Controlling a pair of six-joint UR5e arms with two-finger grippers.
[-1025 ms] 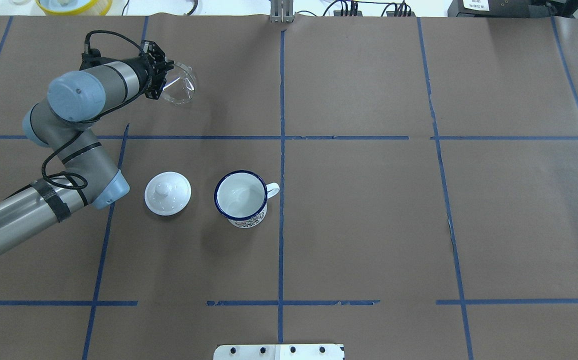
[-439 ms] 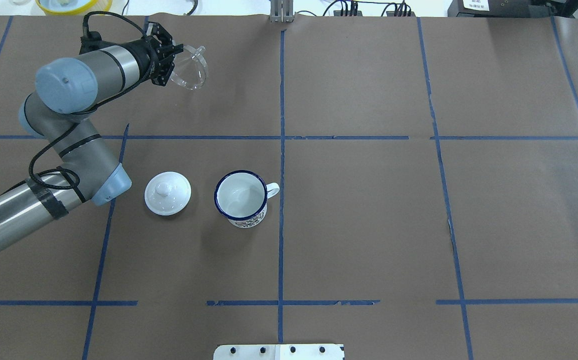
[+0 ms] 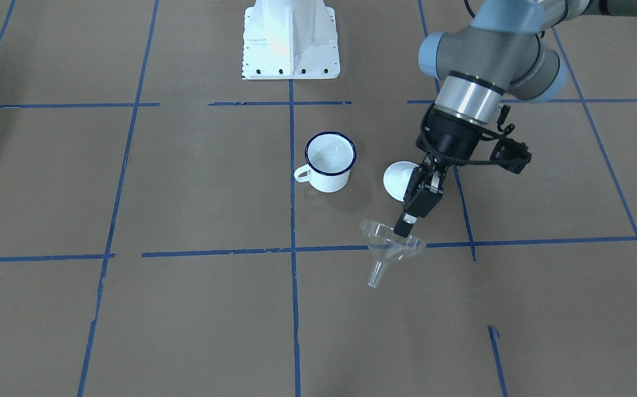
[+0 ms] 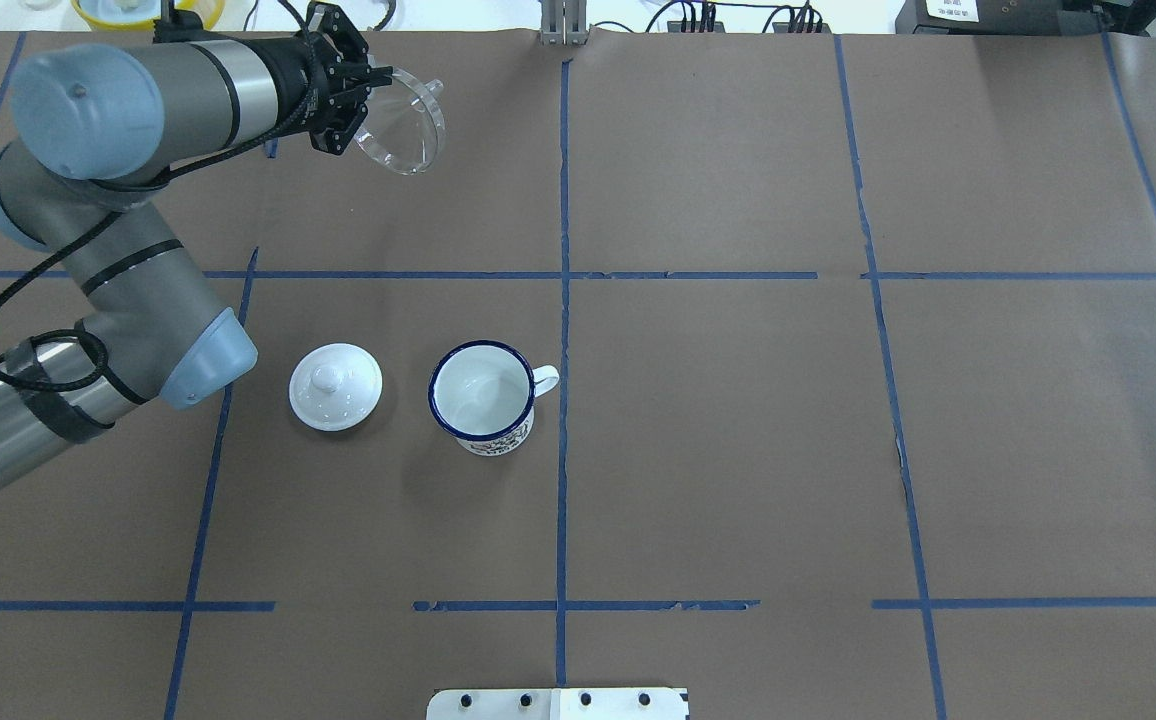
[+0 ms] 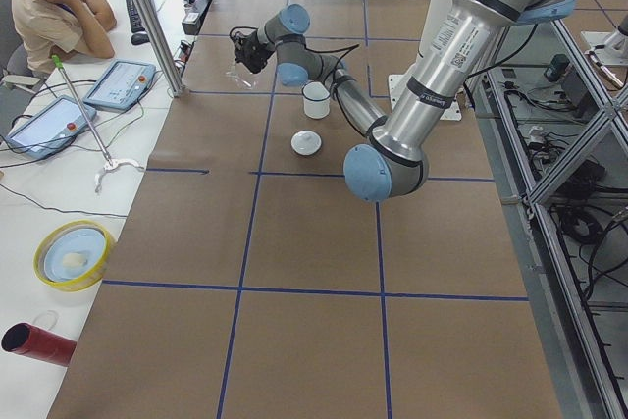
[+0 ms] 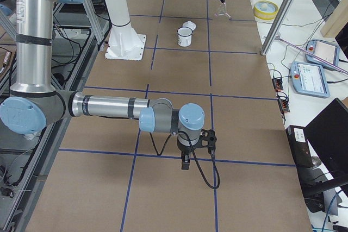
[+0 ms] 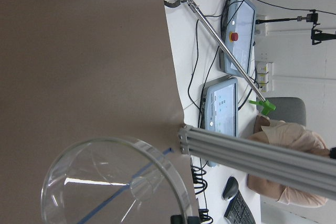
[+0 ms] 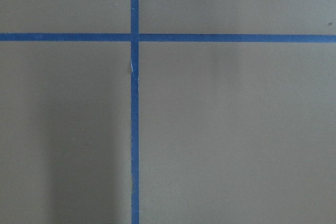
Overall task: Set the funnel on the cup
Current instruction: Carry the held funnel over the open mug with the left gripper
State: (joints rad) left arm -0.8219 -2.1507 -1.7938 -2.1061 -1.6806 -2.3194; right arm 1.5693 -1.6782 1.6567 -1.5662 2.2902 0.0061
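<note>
My left gripper [image 4: 370, 92] is shut on the rim of the clear funnel [image 4: 404, 124] and holds it tilted in the air over the far left part of the table. In the front-facing view the funnel [image 3: 389, 246] hangs below the gripper [image 3: 405, 225] with its spout pointing down. The left wrist view shows its round cone [image 7: 115, 182]. The white cup [image 4: 481, 393] with a dark blue rim stands upright and empty near the table's middle, well apart from the funnel; it also shows in the front-facing view [image 3: 329, 160]. My right gripper [image 6: 185, 161] is open and empty above the table.
A round white lid [image 4: 335, 386] with a knob lies left of the cup. The robot's white base [image 3: 290, 38] stands at the near edge. A yellow bowl [image 4: 148, 10] and a metal frame post [image 7: 252, 153] stand beyond the far edge. An operator [image 5: 54, 2] sits at a side desk.
My left gripper has risen with the funnel and carried it farther from the robot and to the right in the overhead view. The cup and lid have not moved.
</note>
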